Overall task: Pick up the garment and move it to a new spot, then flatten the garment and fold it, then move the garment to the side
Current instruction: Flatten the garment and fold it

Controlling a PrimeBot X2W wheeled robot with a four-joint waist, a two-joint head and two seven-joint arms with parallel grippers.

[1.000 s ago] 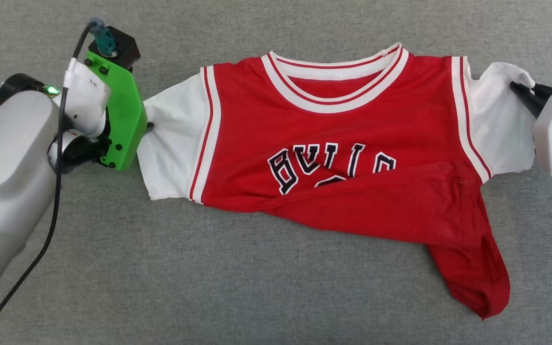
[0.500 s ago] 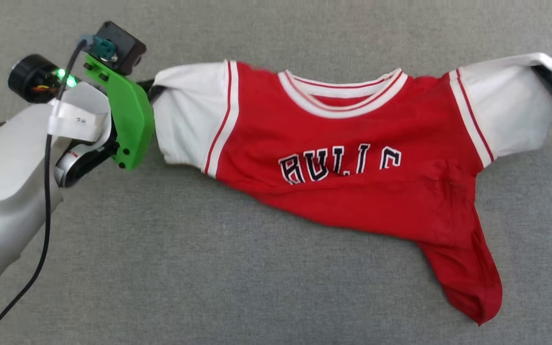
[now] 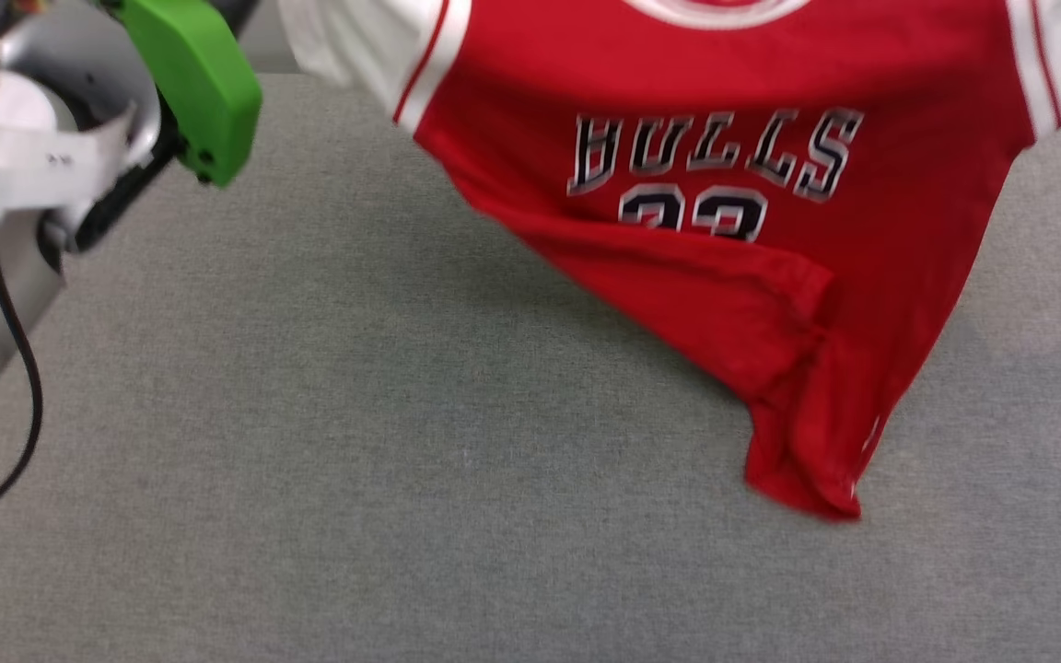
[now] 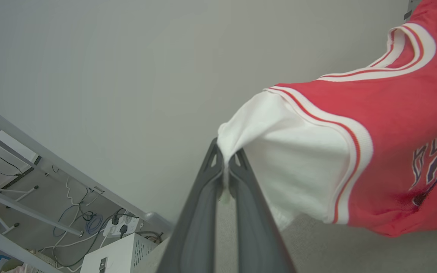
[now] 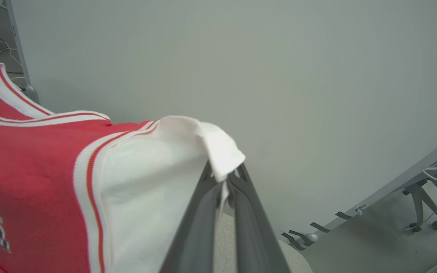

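mid pick-up-and-move: the garment [image 3: 724, 184] hangs above the worktop [image 3: 309, 460] (one hem corner drooping), its sleeves pinched tight by the left end effector [image 4: 226, 167] and right end effector [image 5: 222, 178], and next needs carrying level to a new spot.

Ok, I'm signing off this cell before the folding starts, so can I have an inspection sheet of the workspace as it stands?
Surface: grey cloth-covered table, flat, no marks seen.
Job's things: red shirt hangs lettering outward, lower part bunched; whether its lowest tip touches the table is unclear.
Clutter: nothing seen.
Grippers: left gripper, jaws shut on a white sleeve; right gripper, jaws shut on the other sleeve.
Cables: black cable hangs beside the left arm; loose cables and a power strip on the floor.
Surroundings: pale wall, grey frame, white box.
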